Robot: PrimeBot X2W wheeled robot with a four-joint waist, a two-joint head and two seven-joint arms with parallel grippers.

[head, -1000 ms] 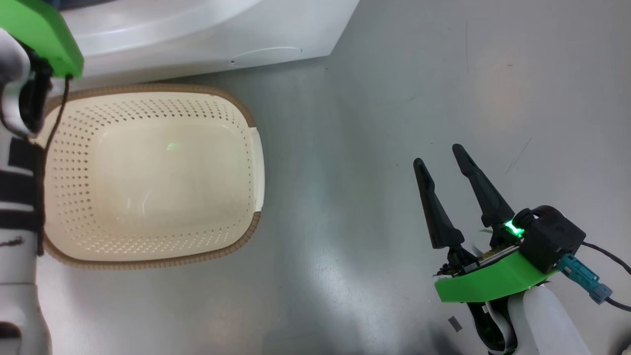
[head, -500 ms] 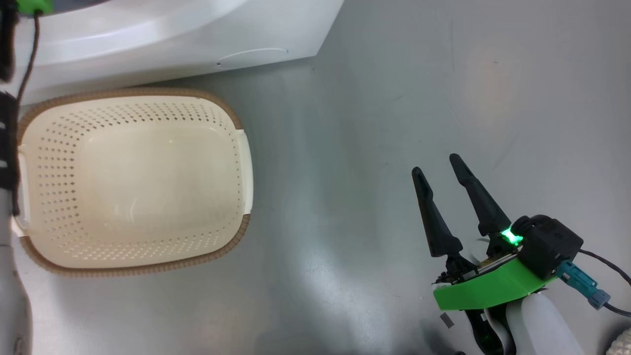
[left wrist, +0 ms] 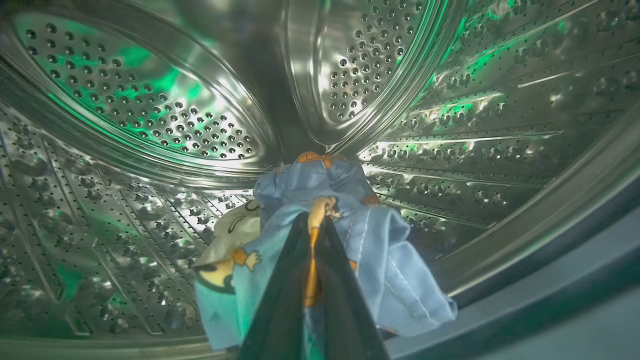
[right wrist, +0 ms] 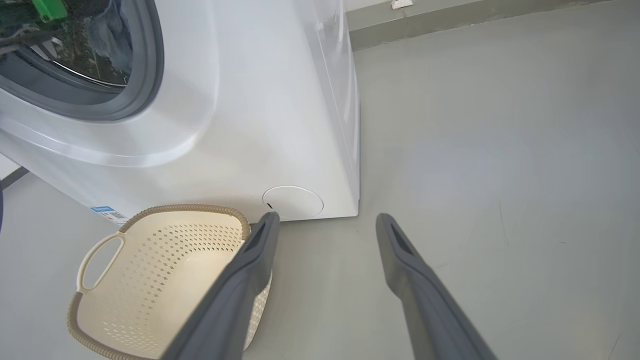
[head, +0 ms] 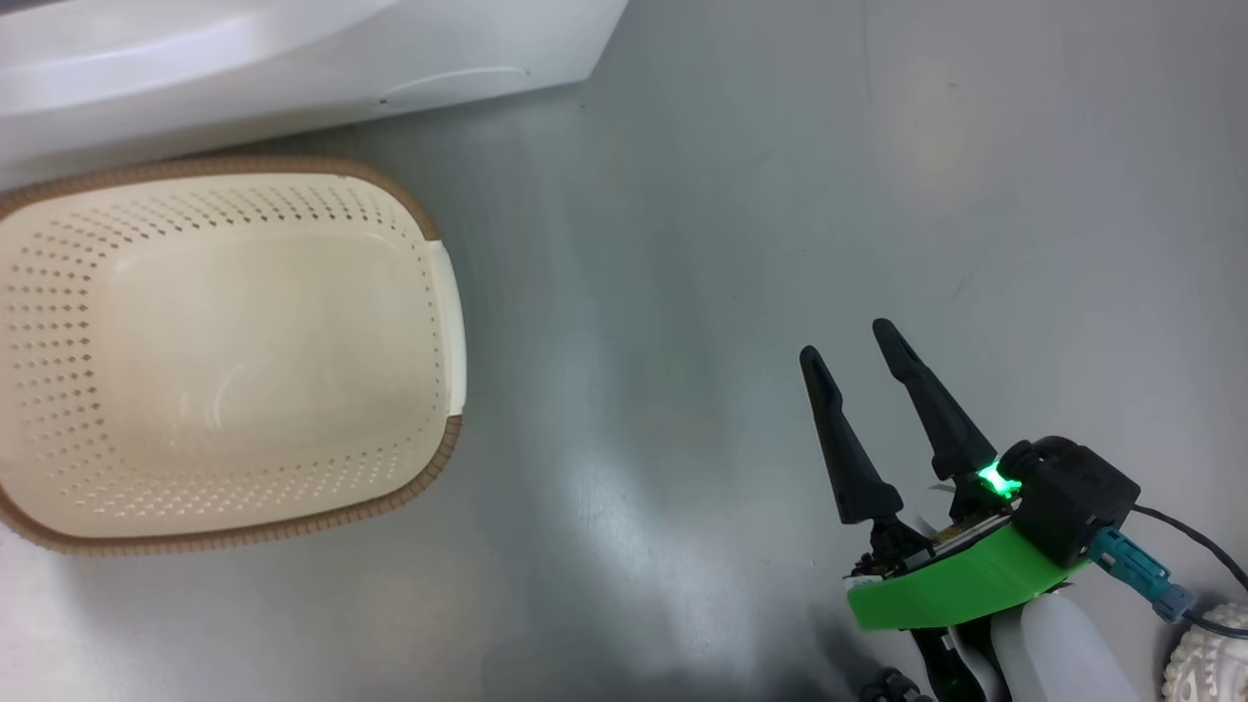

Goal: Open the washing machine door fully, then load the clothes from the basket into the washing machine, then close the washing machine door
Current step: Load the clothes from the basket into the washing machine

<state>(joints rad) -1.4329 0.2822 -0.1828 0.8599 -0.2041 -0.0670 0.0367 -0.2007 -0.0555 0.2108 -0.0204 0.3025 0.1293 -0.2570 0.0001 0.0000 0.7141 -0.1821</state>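
Note:
Inside the steel drum (left wrist: pixel 150 115) of the washing machine (right wrist: pixel 280 100), my left gripper (left wrist: pixel 315 220) is shut on the clothes (left wrist: pixel 380 250), a light blue bundle with orange cartoon prints hanging low over the drum's front lip. The basket (head: pixel 444 458) lies empty on the floor at the left, just in front of the white washing machine (head: pixel 195 58). My right gripper (head: pixel 846 340) hovers open over bare floor, well to the right of the basket. The right gripper (right wrist: pixel 328 217) holds nothing, and the basket (right wrist: pixel 185 207) is at its lower left. The washing machine door is out of view.
A grey rubber gasket (right wrist: pixel 140 85) rings the drum opening. A round filter cap (right wrist: pixel 292 202) sits low on the machine's front corner, with a blue sticker (right wrist: pixel 102 209) beside the basket. Grey floor (head: pixel 682 292) spreads to the right. A white knobbly object (head: pixel 1209 653) lies at the bottom right.
The head camera has swung right, so the basket and machine sit further left in its picture. My left forearm has left that view. The right gripper stays open in much the same place.

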